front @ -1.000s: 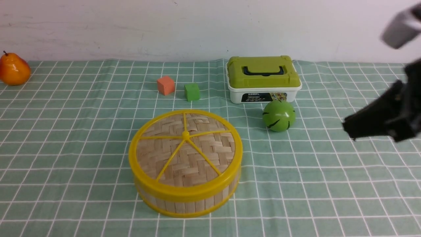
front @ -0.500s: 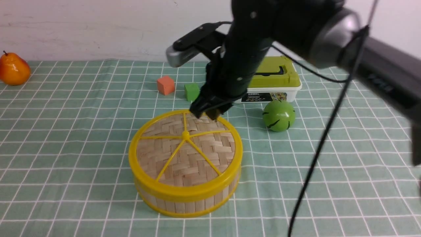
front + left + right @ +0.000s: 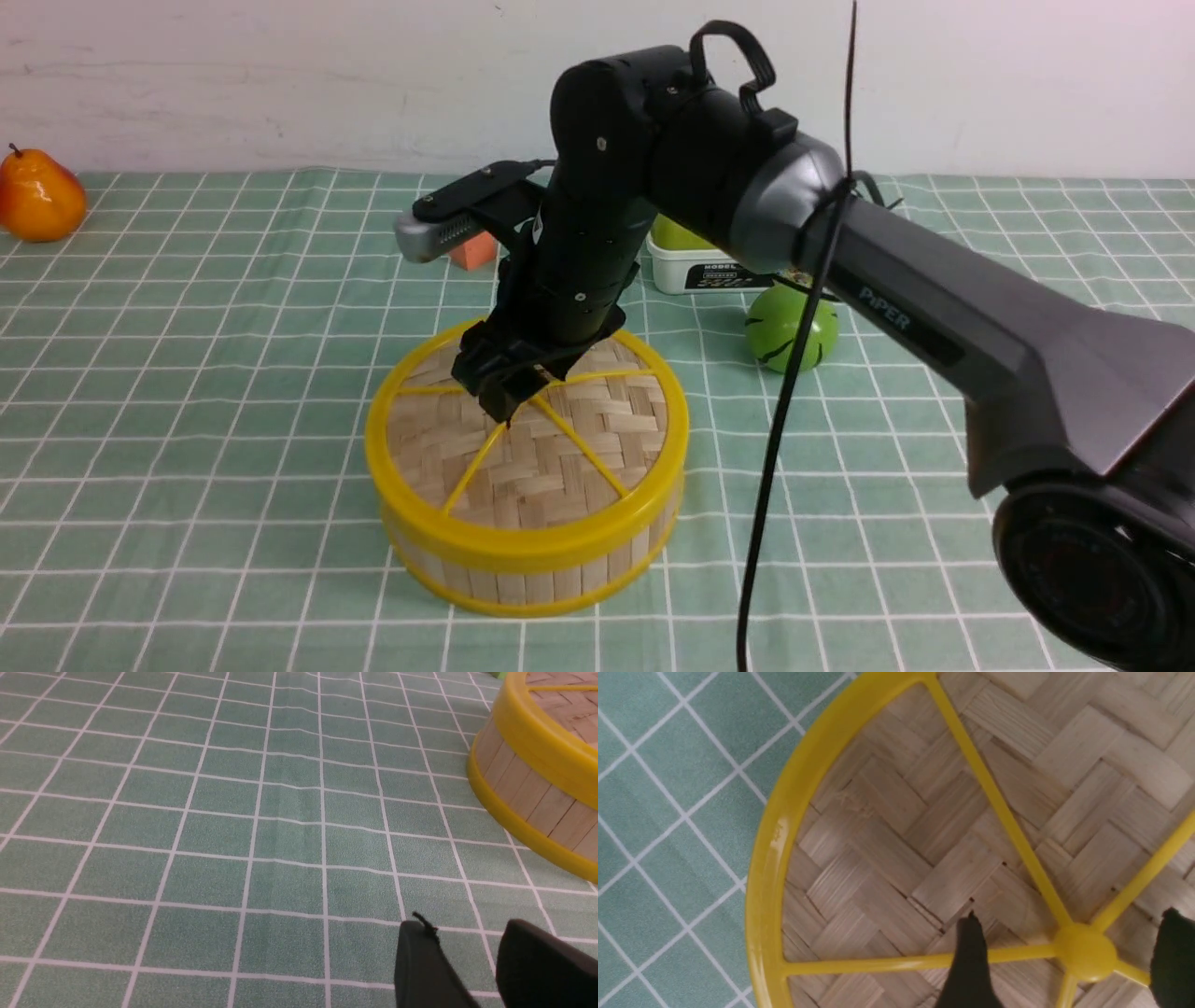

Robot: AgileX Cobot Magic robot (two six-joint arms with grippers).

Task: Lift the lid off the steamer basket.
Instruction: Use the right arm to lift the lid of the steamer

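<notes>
The steamer basket (image 3: 523,579) stands mid-table on the green checked cloth, with the lid (image 3: 560,457) seated on its top rim. My right gripper (image 3: 504,397) hangs just over the lid's centre. In the right wrist view the right gripper (image 3: 1071,917) is open, its two black fingers on either side of the yellow centre knob (image 3: 1085,952), which they do not touch. The woven lid (image 3: 896,835) fills that view. My left gripper (image 3: 467,926) is low over bare cloth, open and empty, with the basket wall (image 3: 528,798) off to one side.
An orange pear (image 3: 37,198) lies at the far left. Behind the basket, an orange cube (image 3: 476,250) and a white box (image 3: 709,266) are partly hidden by my right arm. A green ball (image 3: 808,327) sits right of the basket. A black cable (image 3: 775,420) hangs from the arm.
My right arm swung in from the right edge, passed the lid's far rim and came down over its centre. Its jaws went from shut to open.
</notes>
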